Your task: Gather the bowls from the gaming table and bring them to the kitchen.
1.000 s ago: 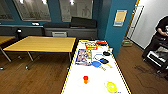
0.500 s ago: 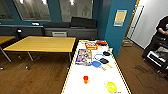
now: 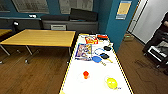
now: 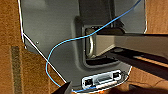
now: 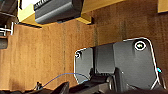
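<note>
Head view has shifted from a second ago: small orange-red plastic bowl and yellow-green plastic bowl are left uncollected on the long white-topped gaming table. Gripper states cannot be told.

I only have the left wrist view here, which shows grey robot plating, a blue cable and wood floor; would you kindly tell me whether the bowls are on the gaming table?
Observer: Yes. In the head view an orange-red bowl sits on the white gaming table, at its near end.
Operator: Thank you. Is there a second bowl?
Observer: Yes, a yellow-green bowl sits to the orange-red one's right in the picture, apart from it.
Operator: Is anything lying farther along the table?
Observer: A blue paddle and a black paddle lie beyond the bowls, with a colourful printed sheet beside them.
</note>
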Robot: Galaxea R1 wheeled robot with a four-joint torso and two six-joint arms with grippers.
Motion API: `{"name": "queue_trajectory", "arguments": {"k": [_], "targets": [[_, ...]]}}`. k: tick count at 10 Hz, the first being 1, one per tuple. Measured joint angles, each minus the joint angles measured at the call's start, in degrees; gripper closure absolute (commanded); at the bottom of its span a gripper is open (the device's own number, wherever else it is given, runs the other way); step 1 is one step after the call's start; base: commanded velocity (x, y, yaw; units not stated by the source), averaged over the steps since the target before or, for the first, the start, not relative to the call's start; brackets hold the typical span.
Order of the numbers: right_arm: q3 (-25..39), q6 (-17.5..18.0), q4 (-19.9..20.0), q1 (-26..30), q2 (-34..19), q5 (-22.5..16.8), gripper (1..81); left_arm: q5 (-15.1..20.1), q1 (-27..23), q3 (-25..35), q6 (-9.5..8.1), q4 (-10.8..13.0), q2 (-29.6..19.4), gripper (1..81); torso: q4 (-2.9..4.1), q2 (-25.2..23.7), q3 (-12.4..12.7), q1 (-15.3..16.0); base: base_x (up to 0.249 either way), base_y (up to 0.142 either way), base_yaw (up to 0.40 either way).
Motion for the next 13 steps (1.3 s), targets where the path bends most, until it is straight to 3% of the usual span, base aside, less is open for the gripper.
{"name": "queue_trajectory", "arguments": {"k": [3, 8, 13], "targets": [[3.2, 3.9, 0.0, 5.8, -3.7, -0.2, 1.0, -0.2, -0.2, 0.0, 0.01, 0.0, 0.1, 1.0, 0.00, 0.1, -2.5, 0.1, 0.000, 0.000, 0.000], [3.0, 11.3, 0.0, 17.6, -7.3, -2.7, 1.0, -0.3, -0.4, 0.0, -0.05, 0.0, 0.1, 1.0, 0.00, 0.1, -2.8, 0.1, 0.000, 0.000, 0.000], [-2.5, 13.4, 0.0, 25.4, -7.2, -6.8, 1.0, -0.3, -0.4, 0.0, -0.22, 0.0, 0.2, 1.0, 0.00, 0.1, -2.8, 0.1, 0.000, 0.000, 0.000]]}}
